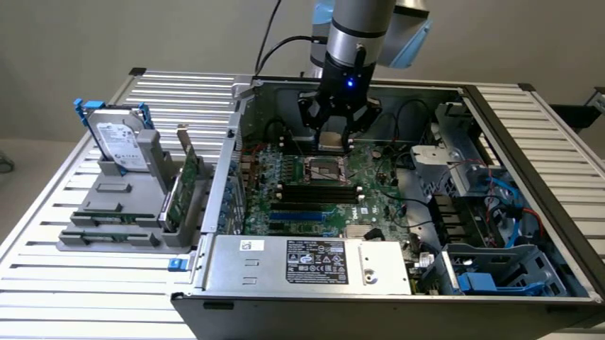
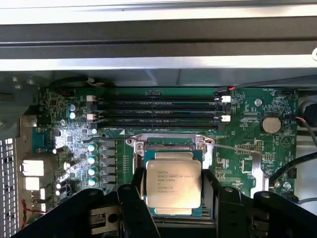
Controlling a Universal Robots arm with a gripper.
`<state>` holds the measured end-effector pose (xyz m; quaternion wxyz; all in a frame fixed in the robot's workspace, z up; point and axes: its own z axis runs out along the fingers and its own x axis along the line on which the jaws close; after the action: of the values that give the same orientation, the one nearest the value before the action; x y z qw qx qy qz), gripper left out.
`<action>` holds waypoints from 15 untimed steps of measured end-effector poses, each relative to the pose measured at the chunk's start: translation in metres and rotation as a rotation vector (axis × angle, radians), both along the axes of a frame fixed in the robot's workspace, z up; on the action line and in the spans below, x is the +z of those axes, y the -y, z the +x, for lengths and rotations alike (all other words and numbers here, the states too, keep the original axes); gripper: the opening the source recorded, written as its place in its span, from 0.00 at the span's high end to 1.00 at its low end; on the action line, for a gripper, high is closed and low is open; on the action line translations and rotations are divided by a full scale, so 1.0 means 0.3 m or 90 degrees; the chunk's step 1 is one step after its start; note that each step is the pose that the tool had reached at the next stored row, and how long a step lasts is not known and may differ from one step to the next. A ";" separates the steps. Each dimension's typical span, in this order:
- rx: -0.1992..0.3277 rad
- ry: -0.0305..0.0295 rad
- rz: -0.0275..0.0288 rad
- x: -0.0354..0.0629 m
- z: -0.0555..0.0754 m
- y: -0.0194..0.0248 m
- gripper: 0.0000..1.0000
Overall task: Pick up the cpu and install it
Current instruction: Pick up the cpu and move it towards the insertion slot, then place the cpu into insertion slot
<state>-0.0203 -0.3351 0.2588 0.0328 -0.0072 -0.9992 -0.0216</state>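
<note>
The cpu (image 1: 333,139) is a small square chip with a pale silvery top, and my gripper (image 1: 333,145) is shut on it inside the open computer case. It hangs a little above the metal-framed socket (image 1: 326,170) of the green motherboard (image 1: 378,198). In the wrist view the cpu (image 2: 173,182) sits level between my two black fingers (image 2: 132,203), with printed text on its lid. The socket frame (image 2: 168,141) shows just beyond and around it. My gripper (image 2: 173,198) holds the chip by two opposite edges.
Black memory slots (image 2: 158,111) lie beside the socket. A power supply (image 1: 312,262) fills the case's near side, and a drive cage (image 1: 444,163) with cables stands at the exterior view's right. Outside the case, a grey rack (image 1: 123,205) holds a hard drive (image 1: 121,145) and an upright card (image 1: 189,177).
</note>
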 end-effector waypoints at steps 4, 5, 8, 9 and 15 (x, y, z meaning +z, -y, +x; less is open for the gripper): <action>0.000 -0.0002 -0.0004 0.000 0.000 0.000 0.45; 0.000 -0.0002 -0.0002 -0.001 0.000 0.000 0.45; 0.000 -0.0002 -0.0003 0.000 0.000 0.000 0.45; 0.000 -0.0002 -0.0002 -0.001 0.000 0.000 0.45; 0.000 -0.0002 -0.0003 0.000 0.000 0.000 0.45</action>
<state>-0.0204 -0.3351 0.2586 0.0329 -0.0072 -0.9992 -0.0214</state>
